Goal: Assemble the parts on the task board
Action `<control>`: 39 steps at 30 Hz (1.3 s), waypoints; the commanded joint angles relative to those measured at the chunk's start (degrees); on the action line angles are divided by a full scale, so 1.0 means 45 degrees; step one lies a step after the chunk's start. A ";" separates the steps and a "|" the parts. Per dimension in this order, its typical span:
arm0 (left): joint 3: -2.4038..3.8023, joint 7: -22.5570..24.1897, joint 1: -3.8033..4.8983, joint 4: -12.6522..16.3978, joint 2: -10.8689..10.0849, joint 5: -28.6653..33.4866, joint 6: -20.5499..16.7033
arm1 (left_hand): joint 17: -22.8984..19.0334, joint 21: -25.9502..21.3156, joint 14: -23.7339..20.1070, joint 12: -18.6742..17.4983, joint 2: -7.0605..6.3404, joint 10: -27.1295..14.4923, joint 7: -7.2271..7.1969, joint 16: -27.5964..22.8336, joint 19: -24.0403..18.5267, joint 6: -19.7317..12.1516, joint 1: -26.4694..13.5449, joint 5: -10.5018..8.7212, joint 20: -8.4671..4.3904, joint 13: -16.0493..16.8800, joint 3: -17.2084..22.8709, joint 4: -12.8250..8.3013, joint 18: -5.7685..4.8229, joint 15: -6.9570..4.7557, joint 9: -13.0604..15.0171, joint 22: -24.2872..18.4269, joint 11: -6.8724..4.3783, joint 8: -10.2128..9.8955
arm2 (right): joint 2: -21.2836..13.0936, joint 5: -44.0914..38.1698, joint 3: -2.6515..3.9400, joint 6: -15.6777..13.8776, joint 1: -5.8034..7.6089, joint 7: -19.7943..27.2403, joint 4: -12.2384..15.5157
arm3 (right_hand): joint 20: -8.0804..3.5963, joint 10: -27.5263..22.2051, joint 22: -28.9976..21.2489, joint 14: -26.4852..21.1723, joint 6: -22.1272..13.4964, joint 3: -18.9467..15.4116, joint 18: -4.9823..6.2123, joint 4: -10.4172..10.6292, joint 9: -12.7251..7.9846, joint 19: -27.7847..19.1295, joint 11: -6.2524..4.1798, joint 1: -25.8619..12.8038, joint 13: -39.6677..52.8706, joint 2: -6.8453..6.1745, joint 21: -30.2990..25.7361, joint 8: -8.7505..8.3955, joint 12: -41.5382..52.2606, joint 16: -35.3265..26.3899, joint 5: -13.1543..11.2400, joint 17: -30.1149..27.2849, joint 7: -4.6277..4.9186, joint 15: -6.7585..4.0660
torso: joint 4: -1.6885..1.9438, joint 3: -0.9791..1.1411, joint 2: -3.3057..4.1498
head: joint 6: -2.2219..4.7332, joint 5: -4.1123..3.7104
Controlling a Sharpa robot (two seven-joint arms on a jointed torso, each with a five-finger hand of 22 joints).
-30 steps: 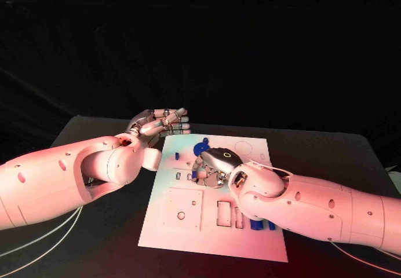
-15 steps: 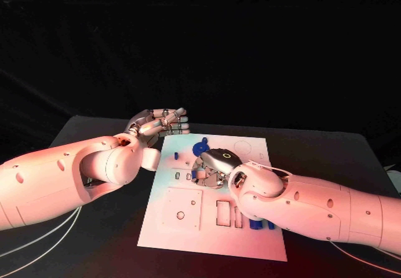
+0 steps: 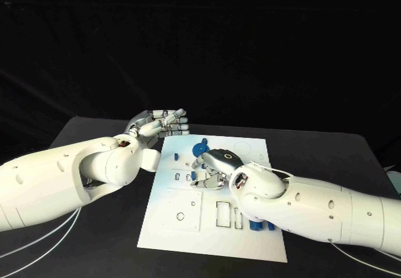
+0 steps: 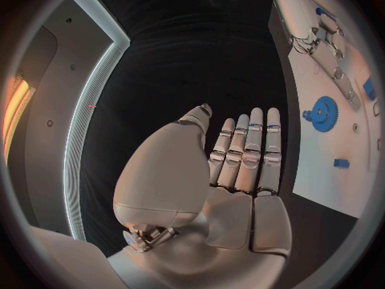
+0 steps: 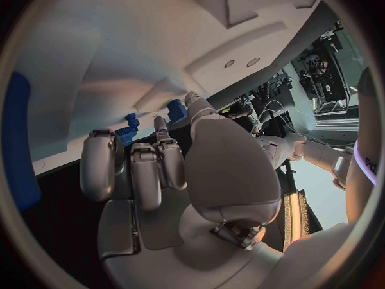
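Observation:
The white task board lies in the middle of the table. A blue gear stands near its far edge, with a small blue part to its left. My right hand hangs over the board's middle with its fingers curled above it. Small blue parts sit right at its thumb and fingertips, and whether one is pinched is hidden. My left hand hovers off the board's far left corner, flat, fingers straight, holding nothing.
Two more blue parts stand at the board's near right, half under my right forearm. Rectangular slots and a round hole mark the board's near half. Cables trail over the table at the near left.
My right hand's fingers have opened slightly. The left hand and the blue gear have not moved.

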 commanded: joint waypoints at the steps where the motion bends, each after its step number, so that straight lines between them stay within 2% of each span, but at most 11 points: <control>1: 0.0008 -0.0160 0.0010 -0.0035 0.0008 -0.0270 0.0096 | 0.0048 0.0135 0.0145 -0.0043 -0.0049 0.0068 0.0040 -0.0054 0.0005 0.0039 0.0124 -0.0062 -0.0028 -0.0004 -0.0042 -0.0054 0.0157 -0.0015 -0.0011 0.0018 0.0046 -0.0043 | -0.0147 0.0111 -0.0002 -0.0952 -0.0009 0.0215 0.0242 | 0.0186 -0.0294 0.0581 0.1222 -0.0634 -0.1010 -0.0024 0.0591 -0.0121 -0.0039 0.0178 0.0193 0.1040 -0.0106 -0.0155 -0.0038 -0.0296 -0.0076 0.0033 0.2931 0.0196 0.0190 | 0.0008 0.0008 -0.0007 | 0.0003 0.0007; 9: 0.0006 -0.1693 0.0010 -0.0507 -0.0012 -0.2445 0.0750 | 0.0764 0.1331 0.2227 0.0507 -0.0156 0.1895 -0.0383 0.0781 0.1372 0.1253 -0.0013 -0.0040 -0.0669 0.0255 -0.0046 0.0148 0.0183 -0.0753 0.0124 0.0530 -0.0589 0.0315 | -0.1255 0.1717 0.0081 -0.2317 0.0254 0.1674 0.1366 | 0.0256 -0.0420 0.0454 0.1180 -0.0477 -0.1338 0.0032 0.0906 -0.0063 -0.0144 0.0176 0.0695 0.0874 0.0146 -0.0370 0.0081 -0.0414 -0.0141 0.0282 0.2775 0.0175 0.0195 | -0.0009 0.0008 -0.0057 | 0.0068 0.0035; 16: 0.0006 -0.4240 0.0010 -0.1082 0.0042 -0.5776 0.2514 | 0.2183 0.3007 0.4931 0.1115 -0.0336 0.3768 -0.1016 0.2571 0.2856 0.2160 0.0032 -0.0032 -0.1546 0.0613 0.0400 0.0334 0.0189 -0.1682 0.0243 0.1382 -0.1353 0.0566 | -0.2997 0.4939 0.0174 -0.1719 0.0979 0.3366 0.2437 | 0.0141 -0.0610 -0.0019 0.1062 0.0228 -0.1135 0.0186 0.0711 0.0119 -0.0535 -0.0013 0.1147 0.0664 0.0730 -0.1036 0.0358 -0.0597 -0.0338 0.0578 0.2340 -0.0039 0.0037 | -0.0065 0.0030 -0.0210 | 0.0062 0.0065; 19: 0.0006 -0.5450 0.0010 -0.1273 0.0139 -0.7570 0.3168 | 0.3789 0.4136 0.5953 0.1714 -0.0476 0.4523 -0.1292 0.4552 0.3490 0.2404 -0.0154 -0.0018 -0.1964 0.1117 0.0603 0.0387 0.0167 -0.2053 0.0345 0.2033 -0.1703 0.0615 | -0.3810 0.5959 0.0189 -0.1532 0.1292 0.3604 0.2788 | 0.0099 -0.0613 -0.0034 0.1061 0.0362 -0.1160 0.0189 0.0690 0.0159 -0.0546 -0.0060 0.1168 0.0652 0.0803 -0.1080 0.0420 -0.0602 -0.0346 0.0715 0.2334 -0.0088 -0.0004 | -0.0109 0.0053 -0.0322 | 0.0023 0.0112; 20: 0.0006 -0.5807 0.0010 -0.1319 0.0185 -0.8151 0.3306 | 0.7552 0.5280 0.6056 0.2056 -0.0515 0.4532 -0.1387 0.8492 0.3916 0.2546 -0.0419 0.0008 -0.2258 0.1551 0.0765 0.0375 0.0097 -0.2206 0.0462 0.2896 -0.1934 0.0647 | -0.4049 0.6202 0.0191 -0.1554 0.1379 0.3686 0.2861 | 0.0079 -0.0602 -0.0017 0.1067 0.0404 -0.1164 0.0184 0.0675 0.0173 -0.0531 -0.0080 0.1190 0.0658 0.0836 -0.1070 0.0439 -0.0592 -0.0340 0.0926 0.2353 -0.0108 -0.0026 | -0.0125 0.0062 -0.0361 | 0.0005 0.0110; 21: 0.0006 -0.6258 0.0010 -0.1381 0.0267 -0.8903 0.3411 | 1.0563 0.7356 0.6276 0.2633 -0.0494 0.4785 -0.1648 1.1467 0.4987 0.2784 -0.0729 0.0015 -0.2507 0.2108 0.0863 0.0261 -0.0212 -0.2356 0.0660 0.5479 -0.2098 0.0778 | -0.4355 0.6497 0.0194 -0.1577 0.1469 0.3776 0.2935 | 0.0051 -0.0536 0.0049 0.1080 0.0408 -0.1190 0.0162 0.0654 0.0180 -0.0473 -0.0101 0.1214 0.0715 0.0855 -0.1004 0.0434 -0.0528 -0.0322 0.1265 0.2398 -0.0123 -0.0049 | -0.0141 0.0073 -0.0396 | -0.0004 0.0109; 24: 0.0008 -0.7154 0.0011 -0.1525 0.0513 -1.0462 0.3565 | 1.5284 1.1846 0.6481 0.4011 -0.0484 0.4712 -0.1890 1.5835 0.7793 0.3114 -0.1191 0.0029 -0.2967 0.3575 0.1095 0.0243 -0.1218 -0.2603 0.1243 1.2142 -0.2295 0.1080 | -0.4881 0.6919 0.0196 -0.1647 0.1582 0.3836 0.3022 | 0.0033 -0.0420 0.0105 0.1091 0.0436 -0.1253 0.0143 0.0666 0.0193 -0.0421 -0.0114 0.1171 0.0829 0.0844 -0.0949 0.0443 -0.0406 -0.0309 0.1433 0.2433 -0.0138 -0.0062 | -0.0163 0.0095 -0.0465 | -0.0041 0.0160; 26: 0.0009 -0.7749 0.0012 -0.1616 0.0656 -1.1197 0.3811 | 1.6674 1.2990 0.6571 0.4709 -0.0629 0.4564 -0.1833 1.7028 0.8603 0.3056 -0.1549 -0.0033 -0.3063 0.4323 0.1058 0.0345 -0.1527 -0.2594 0.1503 1.4131 -0.2322 0.1130 | -0.5091 0.7054 0.0196 -0.1673 0.1617 0.3836 0.3043 | 0.0028 -0.0405 0.0108 0.1086 0.0455 -0.1276 0.0142 0.0675 0.0200 -0.0417 -0.0119 0.1151 0.0841 0.0840 -0.0949 0.0452 -0.0392 -0.0318 0.1462 0.2414 -0.0145 -0.0067 | -0.0196 0.0123 -0.0481 | -0.0086 0.0221; 30: 0.0012 -0.8920 0.0013 -0.1837 0.0988 -1.2316 0.4426 | 1.7972 1.3944 0.6754 0.6795 -0.0622 0.4054 -0.1880 1.8105 0.9324 0.2895 -0.2133 -0.0046 -0.3061 0.6554 0.1068 0.0356 -0.1830 -0.2587 0.2123 1.5940 -0.2269 0.1262 | -0.5366 0.7195 0.0196 -0.1714 0.1655 0.3775 0.3060 | 0.0018 -0.0410 0.0076 0.1076 0.0499 -0.1308 0.0153 0.0689 0.0214 -0.0438 -0.0134 0.1123 0.0825 0.0853 -0.1000 0.0474 -0.0402 -0.0338 0.1525 0.2372 -0.0161 -0.0077 | -0.0234 0.0168 -0.0509 | -0.0131 0.0264; 34: 0.0013 -0.9939 0.0016 -0.2064 0.1377 -1.3080 0.4998 | 1.8425 1.4308 0.6877 0.9953 -0.0598 0.4277 -0.1971 1.8464 0.9660 0.2837 -0.2443 -0.0032 -0.3096 0.9825 0.1027 0.0383 -0.1976 -0.2661 0.2846 1.6724 -0.2342 0.1585 | -0.5522 0.7257 0.0195 -0.1738 0.1670 0.3679 0.3064 | 0.0012 -0.0425 0.0056 0.1068 0.0522 -0.1325 0.0160 0.0689 0.0222 -0.0452 -0.0142 0.1121 0.0804 0.0855 -0.1033 0.0486 -0.0420 -0.0351 0.1580 0.2344 -0.0170 -0.0084 | -0.0212 0.0178 -0.0539 | -0.0178 0.0279; 39: 0.0015 -1.0835 0.0019 -0.2218 0.1767 -1.3623 0.5472 | 1.8458 1.4440 0.6888 1.1610 -0.0649 0.4488 -0.2038 1.8490 0.9795 0.2793 -0.2982 -0.0062 -0.3117 1.1547 0.0703 0.0423 -0.2033 -0.2666 0.3496 1.7029 -0.2373 0.1927 | -0.5610 0.7289 0.0195 -0.1766 0.1675 0.3550 0.3045 | 0.0003 -0.0427 0.0048 0.1067 0.0543 -0.1350 0.0162 0.0691 0.0231 -0.0456 -0.0152 0.1114 0.0797 0.0856 -0.1052 0.0496 -0.0425 -0.0355 0.1651 0.2339 -0.0180 -0.0093 | -0.0215 0.0191 -0.0517 | -0.0233 0.0345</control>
